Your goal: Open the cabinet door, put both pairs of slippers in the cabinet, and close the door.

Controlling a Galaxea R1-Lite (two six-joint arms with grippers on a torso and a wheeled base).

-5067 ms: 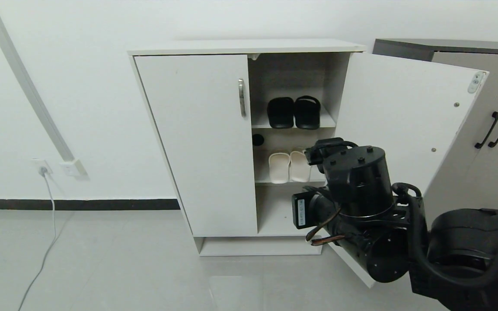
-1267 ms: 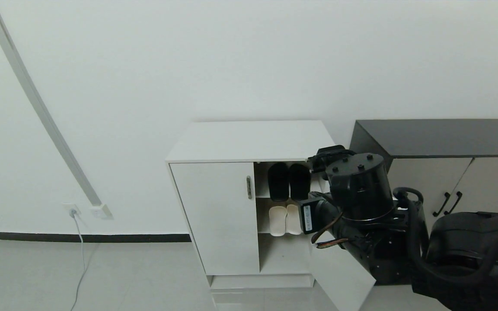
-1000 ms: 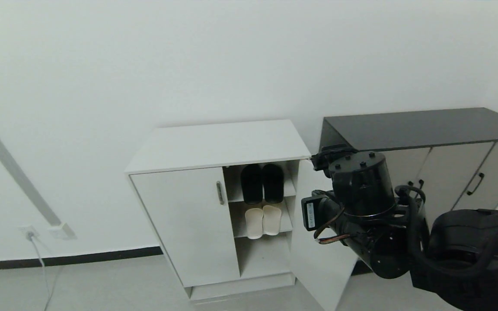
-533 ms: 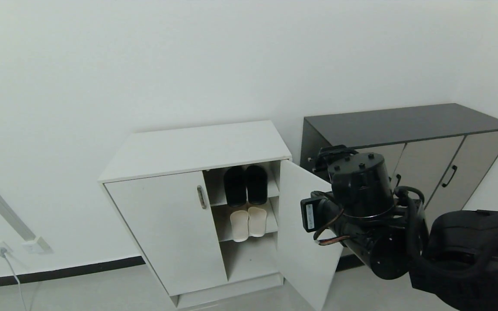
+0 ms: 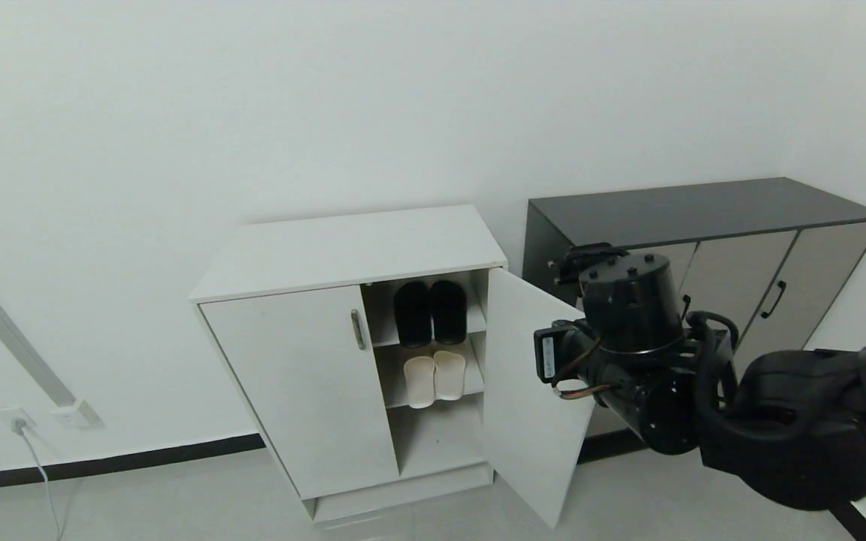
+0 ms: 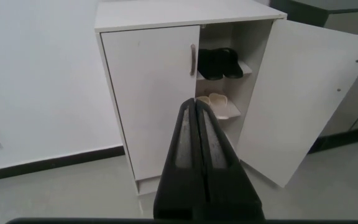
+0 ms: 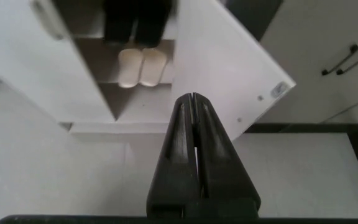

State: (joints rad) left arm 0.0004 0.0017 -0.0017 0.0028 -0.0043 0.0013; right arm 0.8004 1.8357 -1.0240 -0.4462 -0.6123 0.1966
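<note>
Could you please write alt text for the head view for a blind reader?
A white cabinet stands against a wall with its right door swung open, black slippers on its top shelf and white slippers on the shelf below. The robot's right arm is raised beside the door, before a grey cabinet.

My right wrist view cuts off the black slippers (image 7: pixel 135 22). I can't see behind the closed left door (image 5: pixel 305 391), and my right arm (image 5: pixel 632 323) covers part of the grey cabinet (image 5: pixel 704 207).

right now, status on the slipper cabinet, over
Left gripper shut, right gripper shut, both empty. Black slippers on upper shelf, white slippers on shelf below; right door open. Grey cabinet just behind that door.
</note>
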